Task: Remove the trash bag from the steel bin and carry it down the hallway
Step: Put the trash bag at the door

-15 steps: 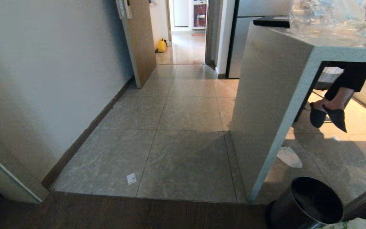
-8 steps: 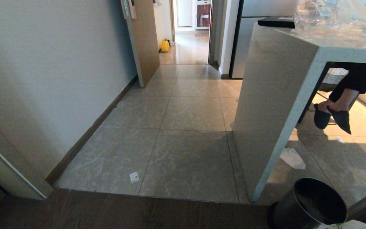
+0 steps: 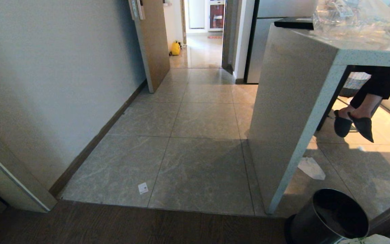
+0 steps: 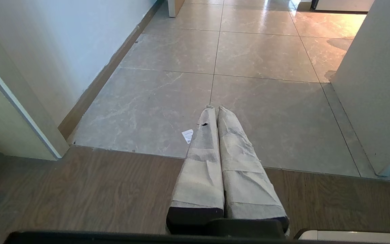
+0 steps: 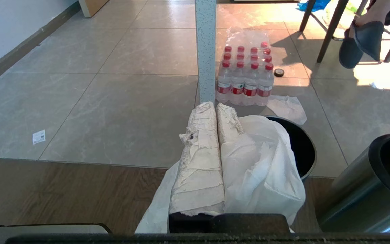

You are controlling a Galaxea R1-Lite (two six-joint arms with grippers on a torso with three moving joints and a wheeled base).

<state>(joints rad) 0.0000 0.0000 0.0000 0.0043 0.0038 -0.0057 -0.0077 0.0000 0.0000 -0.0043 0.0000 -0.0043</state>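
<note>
The hallway [image 3: 198, 112] floor lies open between the wall [image 3: 52, 74] and the counter leg [image 3: 289, 112].

White trash bag [image 5: 262, 159] – dark steel bin [image 3: 330, 220], black rim; grey-beige marbled hallway [image 3: 201, 118] tiles.

Each hand ends in two long, flat fingers wrapped in wrinkled off-white tape, set on a black base. The left hand [image 4: 214, 109] has a small dark tear in the wrap near one tip. The right hand [image 5: 214, 105] has frayed, peeling tape along its edge.
</note>
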